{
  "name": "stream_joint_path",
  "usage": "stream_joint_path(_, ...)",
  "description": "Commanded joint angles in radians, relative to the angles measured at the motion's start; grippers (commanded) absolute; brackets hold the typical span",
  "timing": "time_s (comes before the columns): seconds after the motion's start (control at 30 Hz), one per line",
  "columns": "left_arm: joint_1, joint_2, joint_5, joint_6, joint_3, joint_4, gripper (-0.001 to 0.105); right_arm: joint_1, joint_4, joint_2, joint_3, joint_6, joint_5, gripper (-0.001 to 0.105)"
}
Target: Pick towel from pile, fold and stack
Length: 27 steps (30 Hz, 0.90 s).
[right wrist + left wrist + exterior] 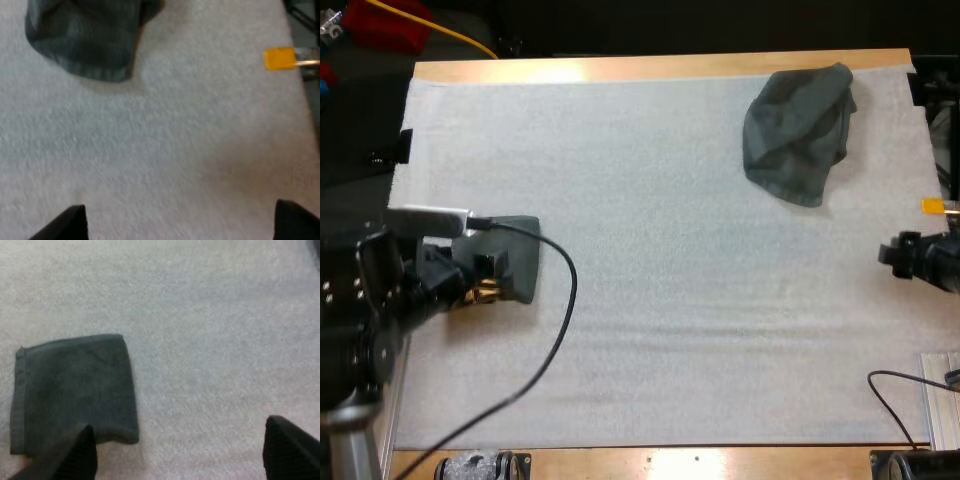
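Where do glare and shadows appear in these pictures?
High view: glare on the far and near edges of the wooden table; left wrist view: little shadow beside the folded dark grey-green towel; right wrist view: a soft shadow beside the crumpled dark grey-green towel.

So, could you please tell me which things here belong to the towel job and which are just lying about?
For the job: crumpled towel; folded towel; left gripper, open; right gripper, open.
Just there: white mat; wooden table.
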<state>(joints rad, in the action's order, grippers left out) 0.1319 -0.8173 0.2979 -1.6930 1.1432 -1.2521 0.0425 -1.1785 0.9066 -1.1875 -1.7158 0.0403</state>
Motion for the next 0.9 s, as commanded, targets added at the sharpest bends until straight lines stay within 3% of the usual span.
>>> stream_joint_path(0.0, 0.000, 0.017, 0.004, -0.013, 0.007, -0.007, 0.066, -0.002, -0.026, -0.022, -0.005, -0.015, 0.008, 0.071)
stream_joint_path(0.27, -0.059, 0.140, 0.004, -0.010, 0.007, -0.056, 0.066, -0.002, -0.062, -0.134, 0.011, -0.017, 0.008, 0.071)
stream_joint_path(0.87, -0.079, 0.506, -0.037, 0.009, -0.004, -0.098, 0.066, -0.002, -0.138, -0.641, 0.216, -0.017, 0.008, 0.071)
